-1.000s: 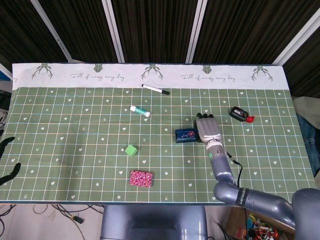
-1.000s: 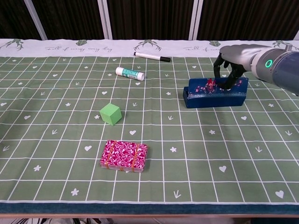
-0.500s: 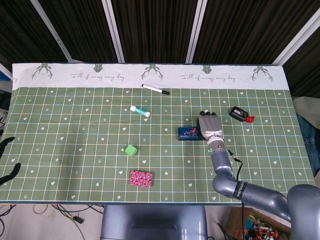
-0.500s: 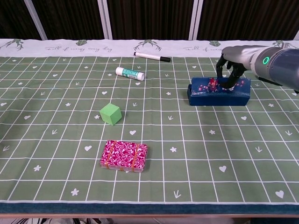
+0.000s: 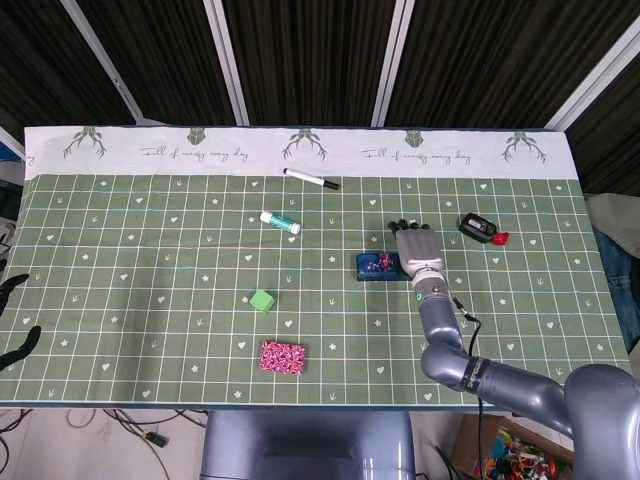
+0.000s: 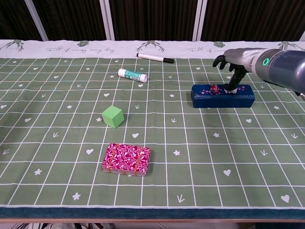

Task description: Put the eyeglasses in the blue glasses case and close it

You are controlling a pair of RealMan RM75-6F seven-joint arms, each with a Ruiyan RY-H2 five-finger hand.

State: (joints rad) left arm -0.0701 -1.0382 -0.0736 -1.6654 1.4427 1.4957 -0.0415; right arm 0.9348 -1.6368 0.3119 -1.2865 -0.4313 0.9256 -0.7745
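The right hand [image 6: 230, 64] hangs over the blue glasses case [image 6: 222, 96], its fingers [image 6: 233, 87] reaching down and touching the top of the case toward its right end; it grasps nothing, the fingers apart. The case lies flat and closed on the green surface [image 6: 190, 157], a small red ornament [image 6: 214, 88] on its lid. From the head view the right hand [image 5: 419, 254] covers the case's [image 5: 376, 266] right part. Well apart to the left are a glue stick [image 6: 132, 74], a black marker [image 6: 155, 58], a green cube [image 6: 113, 116] and a pink patterned box [image 6: 126, 159]. The left hand [image 5: 15, 320] shows dimly at the surface's left edge; it is open.
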